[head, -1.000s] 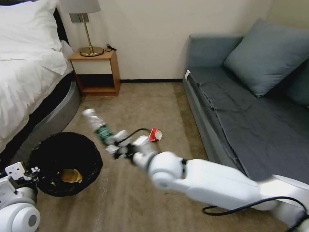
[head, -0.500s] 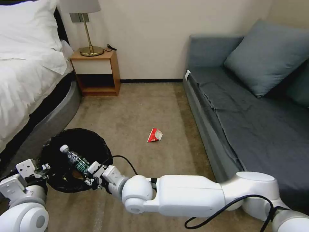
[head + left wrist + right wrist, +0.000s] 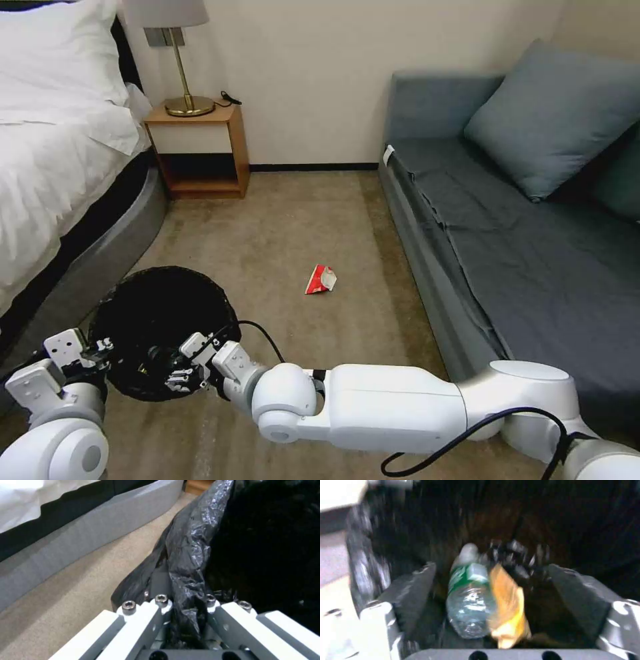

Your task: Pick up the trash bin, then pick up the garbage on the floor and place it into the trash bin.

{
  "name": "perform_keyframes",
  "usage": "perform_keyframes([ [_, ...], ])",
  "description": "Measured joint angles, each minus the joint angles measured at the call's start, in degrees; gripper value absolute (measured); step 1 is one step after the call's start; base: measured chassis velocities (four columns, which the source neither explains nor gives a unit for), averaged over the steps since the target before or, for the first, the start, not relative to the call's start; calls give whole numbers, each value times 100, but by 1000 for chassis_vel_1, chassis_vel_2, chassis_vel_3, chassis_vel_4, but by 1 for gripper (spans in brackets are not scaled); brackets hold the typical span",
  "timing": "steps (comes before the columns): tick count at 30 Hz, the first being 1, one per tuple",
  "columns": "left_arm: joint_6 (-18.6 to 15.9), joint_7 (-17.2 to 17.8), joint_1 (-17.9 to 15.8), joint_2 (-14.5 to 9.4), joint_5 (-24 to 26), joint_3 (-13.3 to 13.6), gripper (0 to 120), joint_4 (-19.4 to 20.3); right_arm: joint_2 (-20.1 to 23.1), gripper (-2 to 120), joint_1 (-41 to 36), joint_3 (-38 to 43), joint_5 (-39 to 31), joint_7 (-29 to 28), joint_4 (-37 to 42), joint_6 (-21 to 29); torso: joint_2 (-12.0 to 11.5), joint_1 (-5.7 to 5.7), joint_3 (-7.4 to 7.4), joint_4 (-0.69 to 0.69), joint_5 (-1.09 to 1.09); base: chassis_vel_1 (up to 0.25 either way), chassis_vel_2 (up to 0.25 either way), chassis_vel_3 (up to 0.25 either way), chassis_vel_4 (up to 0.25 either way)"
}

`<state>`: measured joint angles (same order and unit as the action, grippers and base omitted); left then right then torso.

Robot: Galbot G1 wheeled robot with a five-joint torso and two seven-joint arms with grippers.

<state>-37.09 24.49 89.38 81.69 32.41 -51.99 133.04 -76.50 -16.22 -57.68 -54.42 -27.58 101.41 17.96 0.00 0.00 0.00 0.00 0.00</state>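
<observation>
We are holding the trash bin (image 3: 163, 313) rim clenched in our left gripper (image 3: 185, 605); right gripper (image 3: 175, 368) hanging released over it, bottle (image 3: 468, 605) lying inside, red-and-white packet (image 3: 321, 279) lying mid-floor

In the head view the inside of the trash bin (image 3: 163, 313) is a dark mass, its contents unreadable, and the right gripper (image 3: 175, 372) hides part of its near rim. The right wrist view is smeared: the clear bottle (image 3: 470, 600) and tan scrap (image 3: 508, 610) beside it lack sharp outlines. The red-and-white packet (image 3: 321, 279) is too small to read.
</observation>
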Motion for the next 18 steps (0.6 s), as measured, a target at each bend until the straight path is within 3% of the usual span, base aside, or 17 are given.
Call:
perform_keyframes([
  [3,0,1,-19,-8,-31,3,3,-121,29,99,-1,454,-9,-33,227,22,0,0,0,0,0,0,0,0,0],
  [8,20,2,-34,-39,-72,-23,3,-224,174,100,41,1035,34,-17,501,-11,0,0,0,0,0,0,0,0,0],
  [16,65,-18,-59,-113,-64,-129,3,-297,906,100,-610,3102,946,569,1006,-761,0,0,0,0,2,0,0,0,0],
  [18,65,-18,-59,-113,-64,-129,3,-297,924,100,-628,3137,960,574,1015,-764,0,0,0,0,2,0,0,0,0],
])
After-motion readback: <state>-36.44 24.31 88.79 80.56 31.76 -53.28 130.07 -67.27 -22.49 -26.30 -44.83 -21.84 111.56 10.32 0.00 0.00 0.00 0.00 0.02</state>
